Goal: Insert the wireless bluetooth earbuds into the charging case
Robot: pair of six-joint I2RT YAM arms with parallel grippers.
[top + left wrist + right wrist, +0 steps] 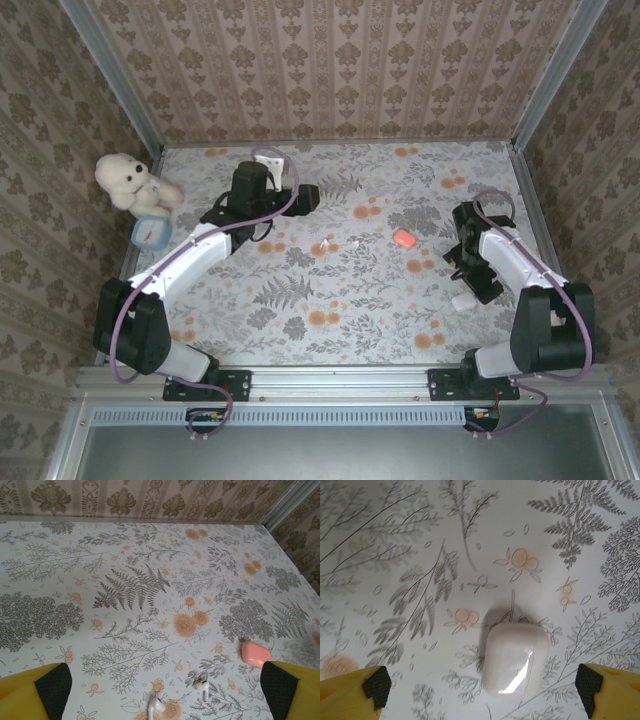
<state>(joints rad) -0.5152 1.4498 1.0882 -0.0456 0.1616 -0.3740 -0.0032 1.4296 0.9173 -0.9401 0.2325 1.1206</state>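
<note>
Two white earbuds [201, 685] [156, 705] lie side by side on the floral table, seen small at mid-table as earbuds [326, 246] [355, 243]. My left gripper [166, 680] hovers open just behind them, with nothing between its yellow fingers [52, 687]; from above, the left gripper [303, 197] sits at the back centre. A glossy white charging case [516, 662] lies flat, showing no opening. My right gripper [482, 687] stands open above it without touching. From above, the case [462, 301] lies under the right gripper [470, 285].
An orange-pink case [404, 239] [256, 653] lies right of the earbuds. A white teddy bear [125, 180] and a small blue-rimmed container [150, 232] sit at the left edge. Patterned walls and metal posts [530, 100] enclose the table.
</note>
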